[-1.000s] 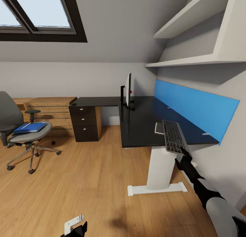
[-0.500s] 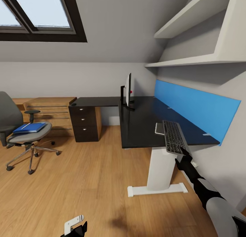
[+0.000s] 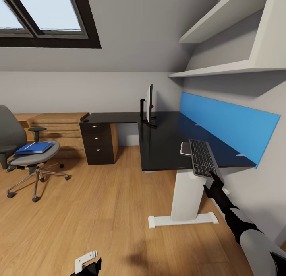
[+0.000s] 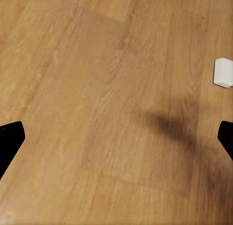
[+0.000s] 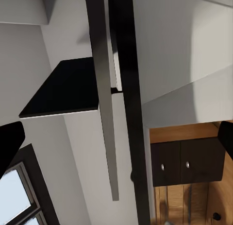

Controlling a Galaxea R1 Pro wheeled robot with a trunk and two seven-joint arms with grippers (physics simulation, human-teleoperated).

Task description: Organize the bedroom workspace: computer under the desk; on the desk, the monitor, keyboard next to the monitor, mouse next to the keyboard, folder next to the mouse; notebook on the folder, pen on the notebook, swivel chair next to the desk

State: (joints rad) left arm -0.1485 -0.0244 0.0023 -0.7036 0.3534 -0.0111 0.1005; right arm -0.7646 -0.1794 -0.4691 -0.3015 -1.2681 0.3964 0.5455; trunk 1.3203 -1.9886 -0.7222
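head view: the keyboard [image 3: 201, 158] lies on the desk [image 3: 165, 138], its near end overhanging the edge, the right gripper [image 3: 215, 175] open at that end. stiff, light, probably slippery; hold the short end flat. left gripper [image 3: 88, 264] spread, empty.

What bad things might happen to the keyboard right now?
1. The keyboard sticks out past the near edge of the desk. The right gripper is at its overhanging end, so a tug or nudge there might send it to the floor.
2. It lies partly over a small grey notebook. Sliding the keyboard could drag the notebook along.
3. The monitor stands on a slim stand. A long push that way might bump it.
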